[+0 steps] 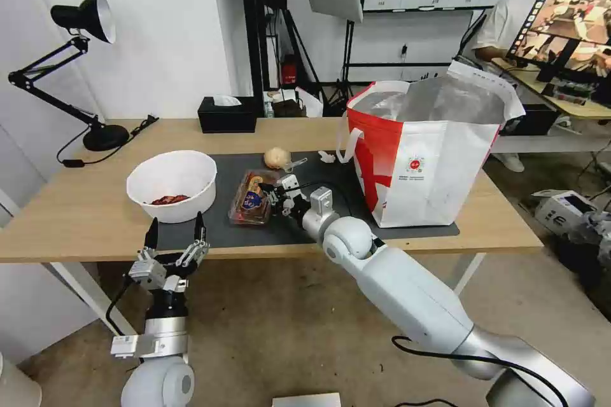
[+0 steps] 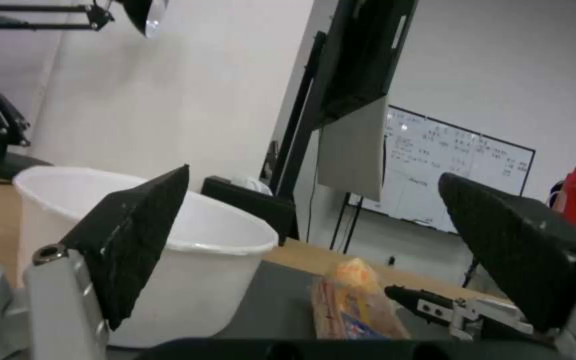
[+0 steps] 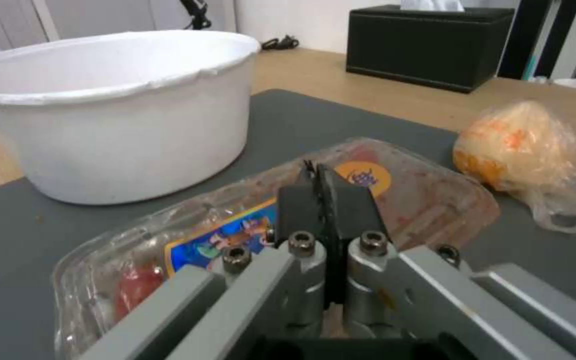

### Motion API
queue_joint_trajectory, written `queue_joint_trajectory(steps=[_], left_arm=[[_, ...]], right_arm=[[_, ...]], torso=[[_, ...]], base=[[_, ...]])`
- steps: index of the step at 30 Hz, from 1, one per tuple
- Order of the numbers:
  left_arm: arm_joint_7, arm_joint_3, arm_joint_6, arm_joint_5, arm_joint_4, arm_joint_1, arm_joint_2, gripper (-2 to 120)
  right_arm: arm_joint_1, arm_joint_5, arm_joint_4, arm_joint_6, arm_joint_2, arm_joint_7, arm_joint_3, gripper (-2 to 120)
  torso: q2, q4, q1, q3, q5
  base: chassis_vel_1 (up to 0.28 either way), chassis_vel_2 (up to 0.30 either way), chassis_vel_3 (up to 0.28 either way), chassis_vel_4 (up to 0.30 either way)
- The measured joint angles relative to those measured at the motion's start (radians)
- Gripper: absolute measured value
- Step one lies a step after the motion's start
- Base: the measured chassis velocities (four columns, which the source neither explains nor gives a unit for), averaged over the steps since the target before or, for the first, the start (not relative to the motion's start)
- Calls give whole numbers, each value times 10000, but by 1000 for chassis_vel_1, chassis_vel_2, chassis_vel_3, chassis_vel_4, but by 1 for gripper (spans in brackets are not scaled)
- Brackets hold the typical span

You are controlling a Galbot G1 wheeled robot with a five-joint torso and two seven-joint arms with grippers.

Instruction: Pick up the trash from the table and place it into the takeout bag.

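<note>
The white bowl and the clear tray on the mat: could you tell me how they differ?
The white bowl is round, opaque and deep; the clear tray is flat, see-through and carries a coloured label. The bowl stands untouched, with the open left gripper near the table edge in front of it, while the right gripper is shut on the tray's edge. Both sit on the dark mat, holding reddish scraps.

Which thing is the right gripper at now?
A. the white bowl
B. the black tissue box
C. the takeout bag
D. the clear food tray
D: the right gripper, fingers pressed together, sits at the edge of the clear food tray on the dark mat, apart from the white bowl and the takeout bag.
</note>
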Motion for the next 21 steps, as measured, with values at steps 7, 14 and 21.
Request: queue_joint_trajectory(steps=[7, 14, 21], left_arm=[[-341, 370, 868, -1530, 195, -488, 591, 100], [-790, 449, 1755, -3232, 251, -853, 1024, 100], [-1015, 507, 2310, -4052, 28, -958, 1148, 100]], right_arm=[[227, -1, -243, 2, 16, 1, -185, 0], [280, -1, -352, -9, -14, 6, -246, 0], [296, 0, -380, -67, -41, 5, -299, 0]], torso=[[1, 0, 0, 0, -1], [0, 0, 0, 0, -1], [0, 0, 0, 0, 0]], base=[[0, 0, 0, 0], [0, 0, 0, 0], [0, 0, 0, 0]])
